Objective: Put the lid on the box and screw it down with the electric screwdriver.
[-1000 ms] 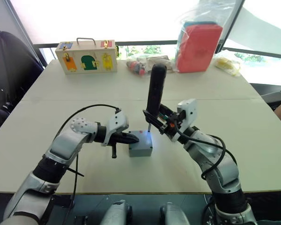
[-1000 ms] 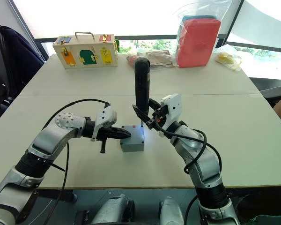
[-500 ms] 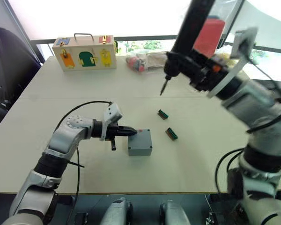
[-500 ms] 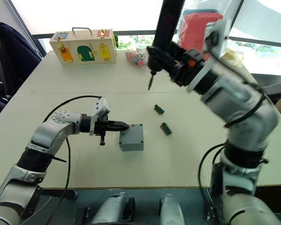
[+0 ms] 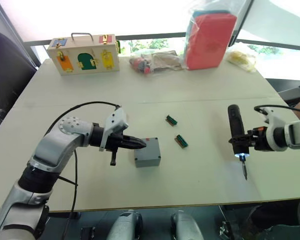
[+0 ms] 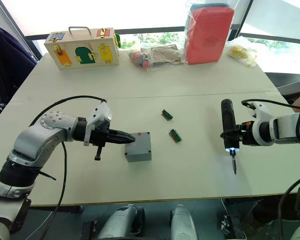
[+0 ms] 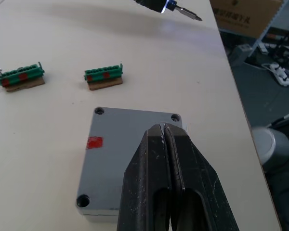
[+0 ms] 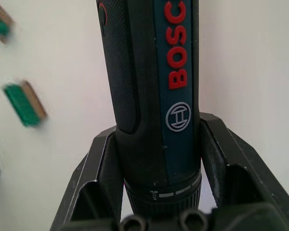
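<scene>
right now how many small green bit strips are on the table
2: one small green bit strip lies farther back, the other nearer, both right of the grey plastic box. None seem hidden.

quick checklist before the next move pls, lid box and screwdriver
1. Lid seated flat on the box: ok.
2. Left claw shut, tips hovering above the lid: ok.
3. Screwdriver gripped by the right claw: ok.
4. Tip light on: ok.
5. Bit lined up over a corner hole: not ok, it points at bare table far to the right of the box.
6. Screws present in the corner holes: cannot tell.
</scene>
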